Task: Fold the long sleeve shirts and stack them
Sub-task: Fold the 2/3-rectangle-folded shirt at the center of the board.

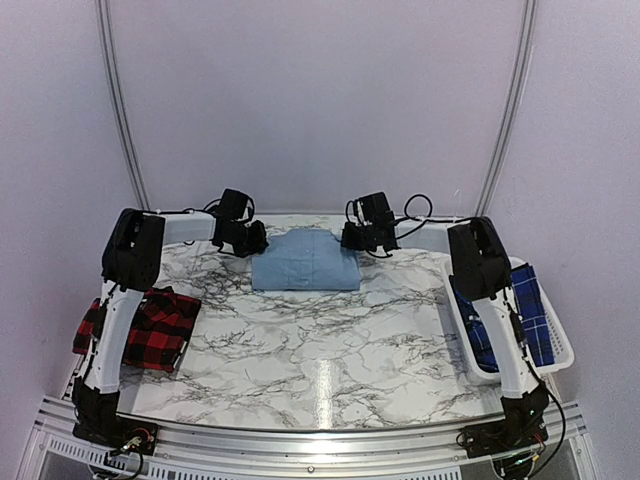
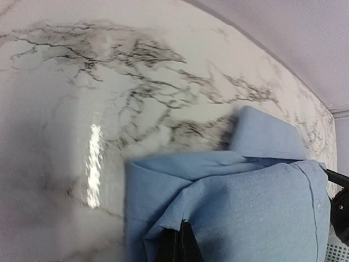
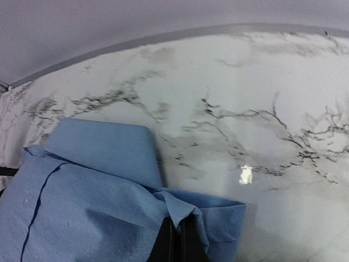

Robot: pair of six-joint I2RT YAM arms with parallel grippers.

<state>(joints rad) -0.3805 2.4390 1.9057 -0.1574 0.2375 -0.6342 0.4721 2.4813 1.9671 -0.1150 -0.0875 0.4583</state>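
The table (image 1: 330, 340) is showing a smooth, glossy marble-look top — white with dark veins — and is throwing back bright spots of glare in all three views. The light blue shirt (image 1: 306, 262) is reading as matt woven cloth, fine-grained and slightly fuzzy in the wrist views. The red-and-black check shirt (image 1: 160, 325) is looking like soft, dull cloth. The dark blue plaid shirt (image 1: 530, 310) is lying as matt cloth in a white plastic basket (image 1: 563, 345). The frame (image 1: 300, 430) along the near edge is gleaming as ribbed, pale metal.
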